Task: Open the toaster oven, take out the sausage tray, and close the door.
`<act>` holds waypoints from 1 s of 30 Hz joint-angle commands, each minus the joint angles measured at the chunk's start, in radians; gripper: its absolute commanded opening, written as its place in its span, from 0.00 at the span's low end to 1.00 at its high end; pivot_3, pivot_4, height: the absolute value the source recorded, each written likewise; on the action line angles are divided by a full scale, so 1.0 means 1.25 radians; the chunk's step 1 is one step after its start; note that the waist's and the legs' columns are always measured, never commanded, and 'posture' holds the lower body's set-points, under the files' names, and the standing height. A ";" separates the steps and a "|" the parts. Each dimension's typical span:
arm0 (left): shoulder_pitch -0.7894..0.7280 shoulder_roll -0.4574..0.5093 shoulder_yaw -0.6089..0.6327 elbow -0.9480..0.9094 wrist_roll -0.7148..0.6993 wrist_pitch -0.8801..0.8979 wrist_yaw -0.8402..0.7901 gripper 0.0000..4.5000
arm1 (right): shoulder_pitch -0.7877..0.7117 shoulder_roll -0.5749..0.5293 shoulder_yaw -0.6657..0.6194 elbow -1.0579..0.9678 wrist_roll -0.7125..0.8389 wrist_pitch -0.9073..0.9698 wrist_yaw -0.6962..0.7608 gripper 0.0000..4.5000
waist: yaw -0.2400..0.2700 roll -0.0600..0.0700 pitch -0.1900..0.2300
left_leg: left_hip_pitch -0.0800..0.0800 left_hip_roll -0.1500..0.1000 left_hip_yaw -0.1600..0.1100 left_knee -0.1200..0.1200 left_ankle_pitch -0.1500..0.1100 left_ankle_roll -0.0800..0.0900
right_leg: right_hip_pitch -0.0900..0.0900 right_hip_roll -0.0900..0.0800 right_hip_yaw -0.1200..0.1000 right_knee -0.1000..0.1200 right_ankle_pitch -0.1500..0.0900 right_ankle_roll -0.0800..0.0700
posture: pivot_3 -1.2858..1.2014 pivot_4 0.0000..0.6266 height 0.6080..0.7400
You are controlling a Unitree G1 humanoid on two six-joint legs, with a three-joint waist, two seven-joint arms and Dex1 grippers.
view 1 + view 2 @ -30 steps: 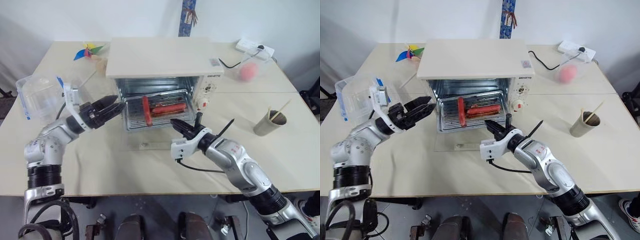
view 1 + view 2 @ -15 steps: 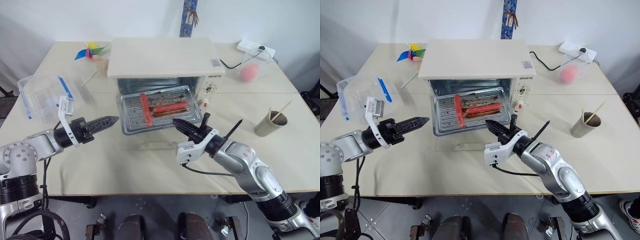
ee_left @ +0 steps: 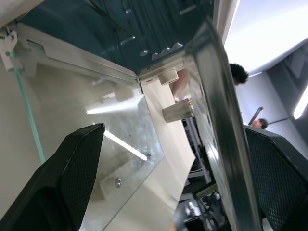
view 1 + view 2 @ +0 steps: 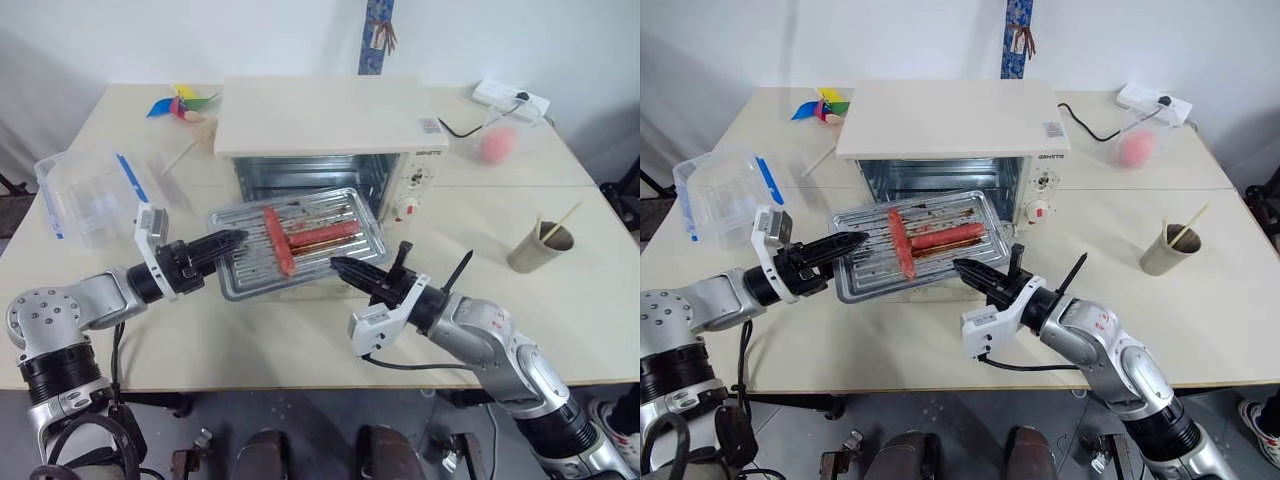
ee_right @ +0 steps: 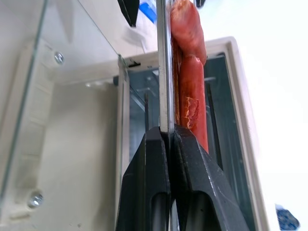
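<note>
The cream-white toaster oven point(image 4: 330, 115) stands at the table's middle back. Its door point(image 3: 122, 122) lies folded down flat in front of it. The silver sausage tray point(image 4: 240, 275) hangs out past the opening, above the door, with red sausages point(image 4: 278, 240) on its ridged base. My right gripper point(image 4: 338, 266) is shut on the tray's front rim, and in the right wrist view both fingers point(image 5: 154, 168) pinch the thin metal edge. My left gripper point(image 4: 230, 241) is open at the tray's left side. Its fingers point(image 3: 77, 163) stand wide apart with the tray's edge between them.
A clear plastic box with blue clips point(image 4: 85, 190) sits at the left edge. A paper cup with sticks point(image 4: 540, 247) stands on the right. At the back are a pinwheel point(image 4: 180, 103), a power strip point(image 4: 510, 97) and a pink ball point(image 4: 495, 143).
The tray has slid out of the oven toward the front left, drawn by my right gripper. My left gripper rolled over and came in to the tray's left edge.
</note>
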 commanded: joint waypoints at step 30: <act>0.081 -0.052 -0.018 0.048 -0.198 0.039 0.190 0.00 | 0.001 -0.055 -0.038 -0.043 0.178 -0.039 0.161 0.87 | 0.000 0.000 0.000 | 0.001 0.000 0.000 0.000 0.000 0.000 | 0.000 0.000 0.002 0.000 0.000 0.000 | 0.52 0.24 1.00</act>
